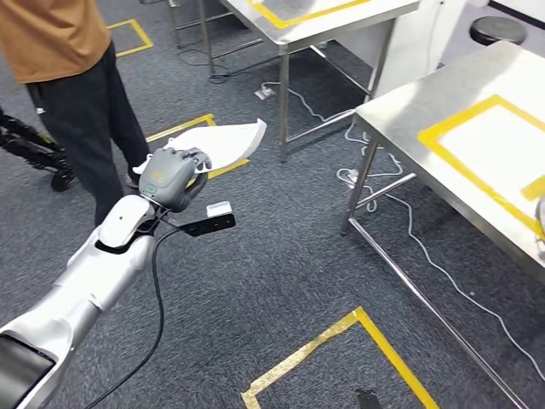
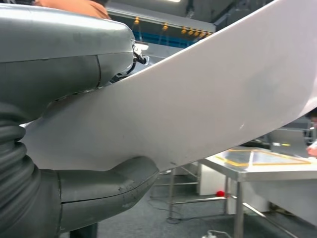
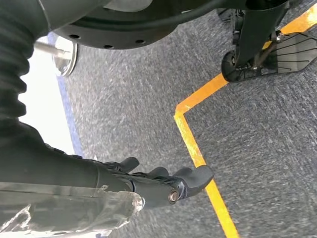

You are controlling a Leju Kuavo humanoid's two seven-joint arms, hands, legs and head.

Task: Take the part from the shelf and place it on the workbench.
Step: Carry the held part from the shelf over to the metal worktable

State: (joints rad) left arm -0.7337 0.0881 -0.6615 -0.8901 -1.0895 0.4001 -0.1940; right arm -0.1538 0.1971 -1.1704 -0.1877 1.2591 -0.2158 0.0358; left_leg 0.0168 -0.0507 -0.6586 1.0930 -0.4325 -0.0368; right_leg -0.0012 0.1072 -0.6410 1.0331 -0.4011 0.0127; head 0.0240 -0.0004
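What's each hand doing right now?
Left hand: holding the white part.
Right hand: holds nothing, fingers stretched out over the carpet.

We're looking down past our right robot hand (image 3: pixel 160 186), its dark fingers (image 3: pixel 194 176) stretched out side by side and holding nothing, hanging above grey carpet (image 3: pixel 261 163). A yellow tape line (image 3: pixel 198 153) runs under the fingertips and bends at a corner just beyond them, heading off toward a small black wheel (image 3: pixel 234 67) on a dark frame. Near the wrist's ribbed cover we see a bright white patch edged in blue.
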